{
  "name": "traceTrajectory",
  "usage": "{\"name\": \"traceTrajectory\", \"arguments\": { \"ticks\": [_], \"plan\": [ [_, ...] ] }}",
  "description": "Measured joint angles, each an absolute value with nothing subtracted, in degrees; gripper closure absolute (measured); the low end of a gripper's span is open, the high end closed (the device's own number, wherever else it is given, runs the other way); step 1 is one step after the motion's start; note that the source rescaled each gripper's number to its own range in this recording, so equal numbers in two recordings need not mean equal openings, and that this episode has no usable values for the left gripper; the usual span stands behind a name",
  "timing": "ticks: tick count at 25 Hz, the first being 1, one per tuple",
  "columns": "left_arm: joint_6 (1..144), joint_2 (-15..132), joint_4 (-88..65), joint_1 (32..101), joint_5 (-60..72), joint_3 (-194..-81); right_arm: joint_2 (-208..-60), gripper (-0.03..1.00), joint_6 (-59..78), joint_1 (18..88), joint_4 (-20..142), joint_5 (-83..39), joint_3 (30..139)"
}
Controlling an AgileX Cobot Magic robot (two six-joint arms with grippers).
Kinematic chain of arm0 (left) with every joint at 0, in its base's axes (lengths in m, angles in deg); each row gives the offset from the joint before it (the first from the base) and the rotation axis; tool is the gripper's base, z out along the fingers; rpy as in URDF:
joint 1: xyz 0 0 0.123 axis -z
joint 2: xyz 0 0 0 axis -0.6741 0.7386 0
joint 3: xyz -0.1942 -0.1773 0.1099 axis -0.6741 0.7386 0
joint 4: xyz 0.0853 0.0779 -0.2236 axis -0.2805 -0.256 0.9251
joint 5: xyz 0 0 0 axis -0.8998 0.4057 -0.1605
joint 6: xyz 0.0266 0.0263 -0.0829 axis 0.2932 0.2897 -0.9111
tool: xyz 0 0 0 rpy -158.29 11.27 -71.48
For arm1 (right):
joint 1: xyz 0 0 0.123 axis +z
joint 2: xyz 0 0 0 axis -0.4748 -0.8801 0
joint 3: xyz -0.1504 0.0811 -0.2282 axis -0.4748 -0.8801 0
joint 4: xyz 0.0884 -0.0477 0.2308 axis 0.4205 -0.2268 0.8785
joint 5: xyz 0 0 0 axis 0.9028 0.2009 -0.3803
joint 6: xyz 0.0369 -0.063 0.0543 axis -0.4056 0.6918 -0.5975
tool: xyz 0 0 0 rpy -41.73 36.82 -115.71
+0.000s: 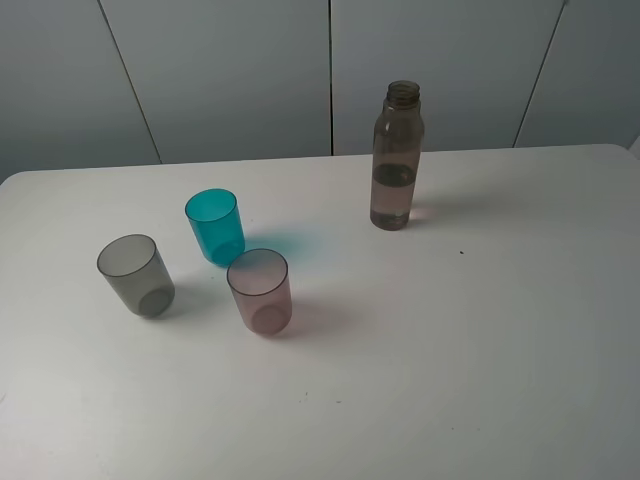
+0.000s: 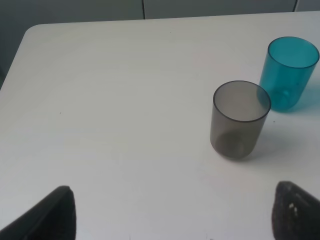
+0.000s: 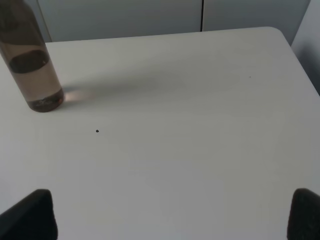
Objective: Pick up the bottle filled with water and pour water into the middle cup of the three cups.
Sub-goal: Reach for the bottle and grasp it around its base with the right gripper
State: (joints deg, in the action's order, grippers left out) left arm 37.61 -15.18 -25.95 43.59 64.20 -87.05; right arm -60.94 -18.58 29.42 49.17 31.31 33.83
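Observation:
The smoky brown-grey bottle stands upright and uncapped at the back right of the table, with clear water in about its lower half. It also shows in the right wrist view. The three cups stand at the left: the teal middle cup, the smoky grey cup and the pinkish-mauve cup. All look empty. My left gripper is open, back from the grey cup and the teal cup. My right gripper is open, well back from the bottle. Neither gripper shows in the exterior view.
The white table has rounded far corners and ends against grey wall panels. A small dark speck lies right of the bottle.

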Motion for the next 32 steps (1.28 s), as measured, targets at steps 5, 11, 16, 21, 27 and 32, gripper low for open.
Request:
{"name": "traceTrajectory", "arguments": {
  "ticks": [5,11,16,21,27,32],
  "plan": [
    [37.61,-15.18,-25.95,43.59,64.20,-87.05,-60.94,-0.03,-18.58,29.42,49.17,31.31,33.83],
    [37.61,-15.18,-25.95,43.59,64.20,-87.05,-60.94,-0.03,-18.58,29.42,49.17,31.31,33.83],
    [37.50,-15.18,-25.95,43.59,64.20,-87.05,-60.94,-0.03,-18.58,29.42,49.17,31.31,33.83],
    [37.50,-15.18,-25.95,43.59,64.20,-87.05,-60.94,-0.03,-18.58,29.42,49.17,31.31,33.83],
    [37.50,-15.18,-25.95,43.59,64.20,-87.05,-60.94,-0.03,-18.58,29.42,49.17,31.31,33.83],
    [37.50,-15.18,-25.95,43.59,64.20,-87.05,-60.94,-0.03,-18.58,29.42,49.17,31.31,33.83]
  ]
}}
